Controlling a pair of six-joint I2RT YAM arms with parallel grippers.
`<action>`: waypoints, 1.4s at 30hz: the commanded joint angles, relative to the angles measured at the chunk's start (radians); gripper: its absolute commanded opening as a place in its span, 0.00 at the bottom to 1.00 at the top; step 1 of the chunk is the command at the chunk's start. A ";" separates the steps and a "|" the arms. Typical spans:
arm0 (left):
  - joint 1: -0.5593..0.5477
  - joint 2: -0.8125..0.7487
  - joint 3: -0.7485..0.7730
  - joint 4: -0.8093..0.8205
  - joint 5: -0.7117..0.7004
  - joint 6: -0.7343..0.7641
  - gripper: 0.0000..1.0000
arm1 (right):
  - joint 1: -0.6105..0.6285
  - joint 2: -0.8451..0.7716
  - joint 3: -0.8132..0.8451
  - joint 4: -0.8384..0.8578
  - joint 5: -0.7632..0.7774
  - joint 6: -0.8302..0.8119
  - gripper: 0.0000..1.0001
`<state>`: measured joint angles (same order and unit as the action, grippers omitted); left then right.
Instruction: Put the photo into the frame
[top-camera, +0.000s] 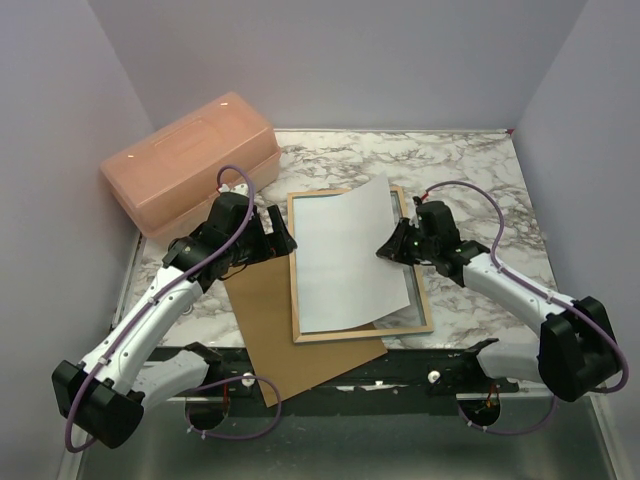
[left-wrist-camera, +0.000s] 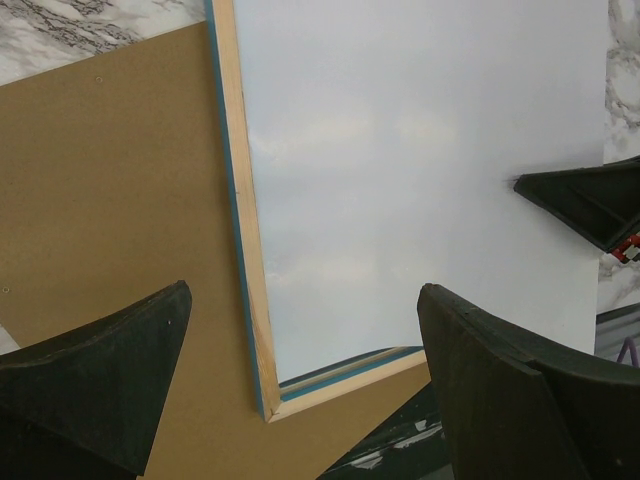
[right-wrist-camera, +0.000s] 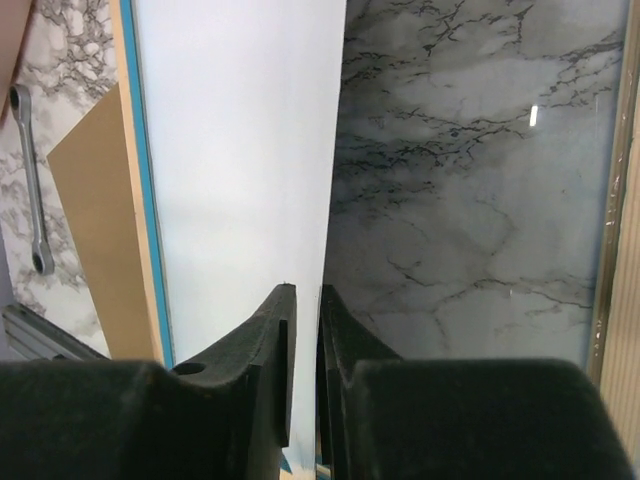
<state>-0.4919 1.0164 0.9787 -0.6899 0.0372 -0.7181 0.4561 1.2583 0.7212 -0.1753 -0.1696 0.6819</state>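
Now, the right claw (right-wrist-camera: 305, 310) is seen pressed nearly together, and the right-hand edge of the photo (right-wrist-camera: 240, 150) appears to be pinched between its tips. From there the sheet is carried leftward, white reverse up. Its left edge is laid along the left rail of the frame (right-wrist-camera: 128, 150), which is turned pale wood up and blue face down. The photo's long axis is run away from the arm bases, in line with the frame's long side.

The pinched edge is held up off the pane, and the coming move is judged to turn on this. The sheet lies to the left of and below the right claw, so a lowering and a release on that side would be called for. The right arm is the nearer one to that raised edge. The left claw (top-camera: 283, 232) is held spread wide and empty above the frame's left rail and the brown backing board (top-camera: 290, 345) beneath it.

The curl of the sheet is given by the top view. The marble of the table (right-wrist-camera: 70, 60), seen through the pane under the lifted edge, is given by the right wrist view. The photo's near-left corner, tucked inside the rails, is shown from the left wrist.
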 joint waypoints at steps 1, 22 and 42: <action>0.006 -0.011 -0.002 -0.008 0.018 0.006 0.98 | -0.005 0.016 -0.005 0.008 0.017 -0.031 0.27; 0.005 -0.201 0.029 0.061 0.063 -0.046 0.99 | -0.004 -0.034 0.141 -0.241 0.196 -0.177 1.00; 0.006 -0.303 0.021 0.169 0.148 -0.062 0.99 | 0.041 0.000 0.314 -0.333 0.137 -0.160 1.00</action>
<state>-0.4911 0.7242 0.9909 -0.5762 0.1379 -0.7696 0.4667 1.2377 0.9974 -0.4892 0.0147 0.5144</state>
